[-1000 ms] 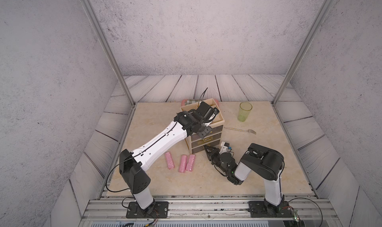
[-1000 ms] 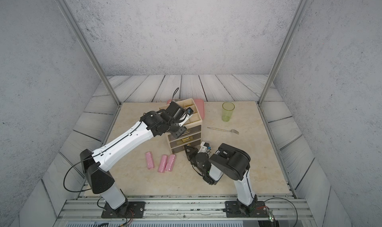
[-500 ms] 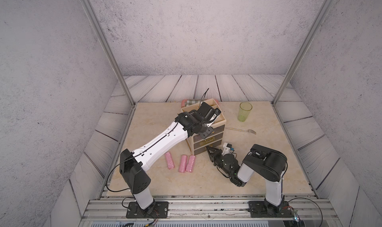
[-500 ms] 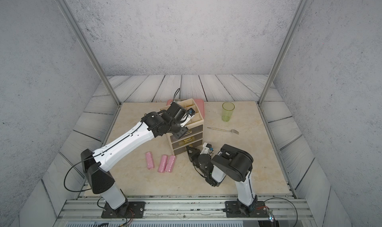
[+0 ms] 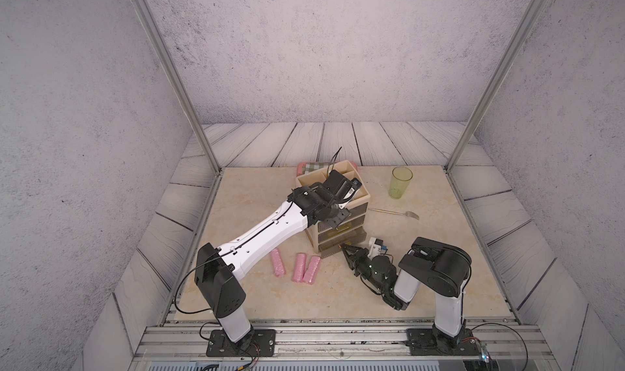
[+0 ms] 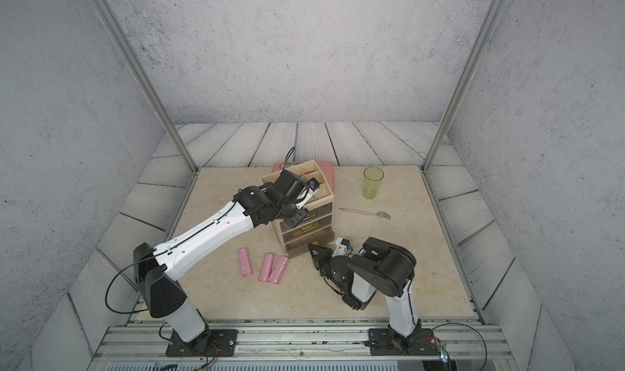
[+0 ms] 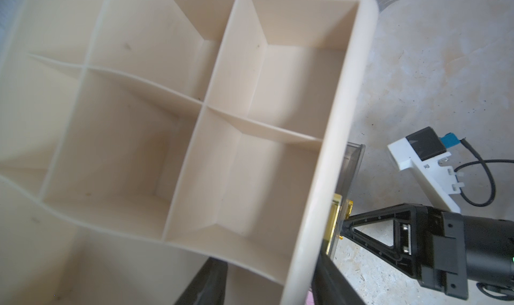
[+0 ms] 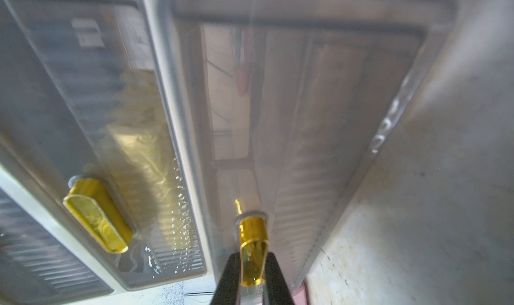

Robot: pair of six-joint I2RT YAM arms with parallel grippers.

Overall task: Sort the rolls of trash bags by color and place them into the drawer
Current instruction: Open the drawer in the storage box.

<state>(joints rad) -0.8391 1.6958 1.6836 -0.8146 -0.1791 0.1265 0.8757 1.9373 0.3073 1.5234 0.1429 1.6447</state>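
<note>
**Three pink rolls out on the table, bottom drawer in grasp**

Three pink rolls: flat on the table, just left of the drawer cabinet; two touch, one lies apart.
Left gripper: over the cabinet's top tray, jaws parted astride its front wall.
Right gripper: at the cabinet's foot, clenched on the yellow handle of the bottom drawer, which stands slightly out.
Fork, green cup: right of the cabinet, the cup farther back.
</note>
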